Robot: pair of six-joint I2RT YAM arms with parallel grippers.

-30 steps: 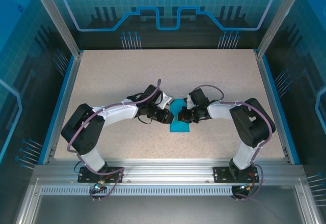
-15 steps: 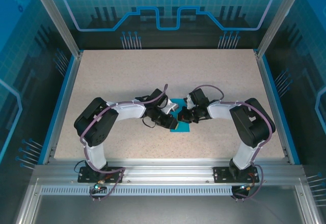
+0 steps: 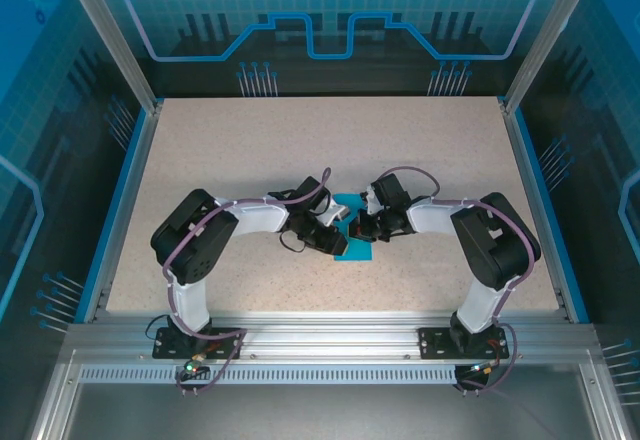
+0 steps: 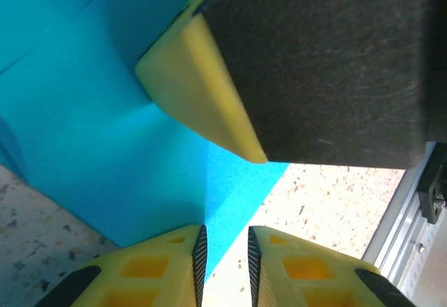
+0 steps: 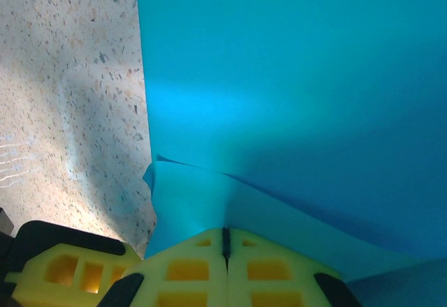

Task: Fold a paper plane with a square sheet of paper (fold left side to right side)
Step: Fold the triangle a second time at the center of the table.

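The square sheet of paper (image 3: 352, 251) is bright blue and lies folded in layers at the table's middle, between my two grippers. My left gripper (image 3: 337, 240) sits at its left side. In the left wrist view its jaws (image 4: 223, 250) stand a narrow gap apart over the paper's (image 4: 91, 111) edge, gripping nothing. My right gripper (image 3: 361, 228) is at the paper's right side. The right wrist view shows its jaws (image 5: 225, 236) shut on a raised flap of the paper (image 5: 293, 77), with a crease running into them. The right gripper's finger (image 4: 202, 91) hangs just ahead of the left jaws.
The speckled beige table (image 3: 300, 150) spreads wide around the paper, bounded by blue rails and an aluminium frame (image 3: 320, 335) at the near edge. The left gripper's finger (image 5: 70, 268) shows beside the right jaws.
The left arm has swung its elbow to the right and its gripper has slid a little right and nearer, onto the paper. The right arm and the paper have stayed put.
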